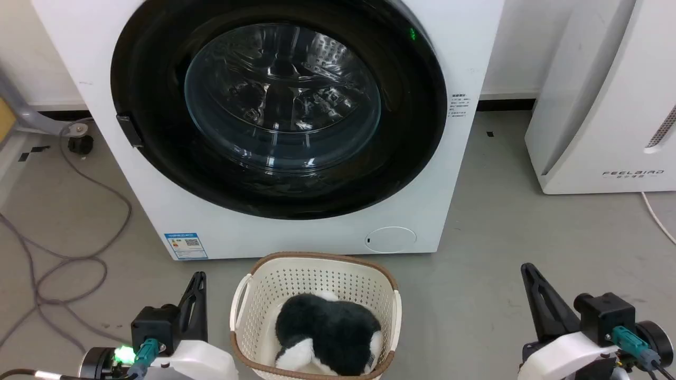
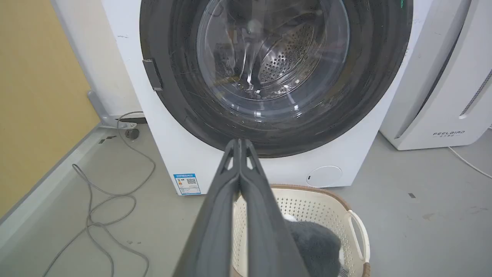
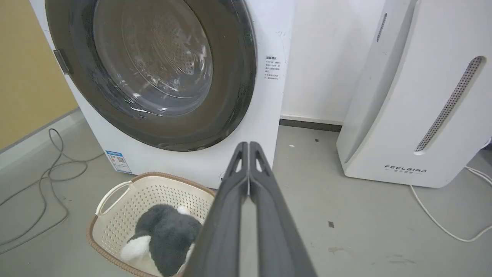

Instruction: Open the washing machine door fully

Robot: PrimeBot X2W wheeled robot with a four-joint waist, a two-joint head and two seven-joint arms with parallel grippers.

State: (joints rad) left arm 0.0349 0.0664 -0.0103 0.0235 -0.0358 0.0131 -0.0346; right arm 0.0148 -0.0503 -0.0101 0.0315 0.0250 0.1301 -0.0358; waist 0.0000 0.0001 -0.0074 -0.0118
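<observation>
The washing machine (image 1: 296, 235) stood on the grey floor with its door (image 1: 280, 111) shut flush against the white front. The door's glossy black ring took up most of that front, and a small dark handle (image 1: 129, 131) sat on the ring's left edge. Through the bulging glass at the centre the perforated steel drum (image 2: 284, 57) could be seen. Despite some reflections, the drum looked empty.

Just in front of the machine, below the door, a cream perforated basket (image 1: 317, 274) with a brown rim rested on the floor. It held one thing, a black and white plush toy (image 1: 327, 327), which lay in the near part of the basket.

The left gripper (image 1: 198, 279) sat low, beside the basket's left side and well apart from the door. Its two dark fingers were pressed together with nothing between them. The right gripper (image 1: 528, 270) sat low on the basket's other side, over bare floor, with its fingers likewise closed tight and empty.

A blue label (image 1: 185, 245) and a round cap (image 1: 391, 239) marked the machine's lower front. A white appliance (image 1: 607, 105) stood to its right, and grey cables (image 1: 53, 264) looped on the floor at left.
</observation>
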